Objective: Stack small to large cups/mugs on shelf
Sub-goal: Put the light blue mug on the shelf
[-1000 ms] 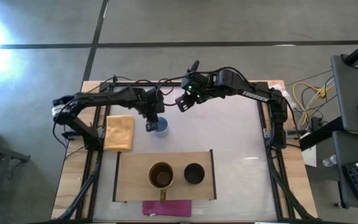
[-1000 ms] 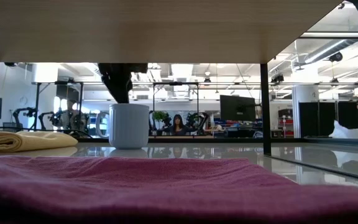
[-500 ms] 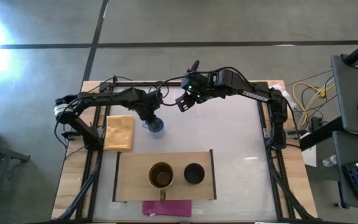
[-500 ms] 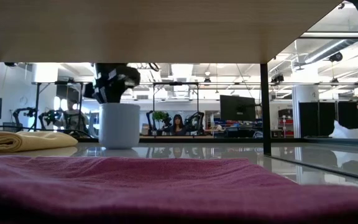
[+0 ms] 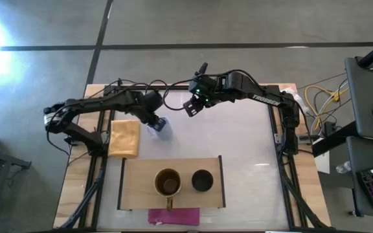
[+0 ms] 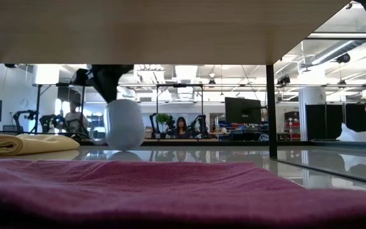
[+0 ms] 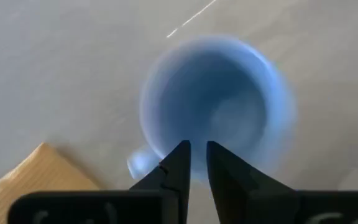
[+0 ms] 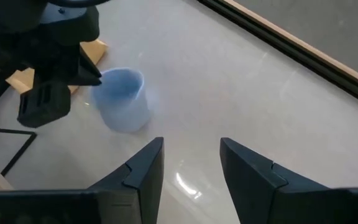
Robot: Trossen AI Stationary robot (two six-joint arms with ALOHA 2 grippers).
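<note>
The pale blue mug (image 5: 161, 125) is tipped over the table's far left part, beside the yellow cloth (image 5: 124, 137); it also shows in the low view (image 6: 124, 124) and the right wrist view (image 8: 124, 99). My left gripper (image 5: 154, 120) is shut on it. My right gripper (image 5: 191, 107) hangs open and empty above the table, right of the mug. The brown mug (image 5: 168, 183) and the black cup (image 5: 202, 180) stand upright side by side on the light-wood shelf (image 5: 135, 188) at the near edge. My left gripper holds the mug by its rim (image 7: 166, 149), close to the handle (image 7: 138, 163), the rim in the narrow gap between the two fingertips. The fingers come from above, slanting from the table's left. The mug is tilted, its base close over the table.
A magenta strip (image 5: 173, 215) lies at the shelf's near edge and fills the low view's foreground (image 6: 170, 191). The shelf's dark legs (image 6: 270, 108) stand on the table. Bare table lies between the mug and the shelf and to the right.
My left gripper has drawn back toward the table's left and far edge with the pale blue mug. The mug stood upright on the table a second ago; it has slid left a little and now tips over in the hold.
</note>
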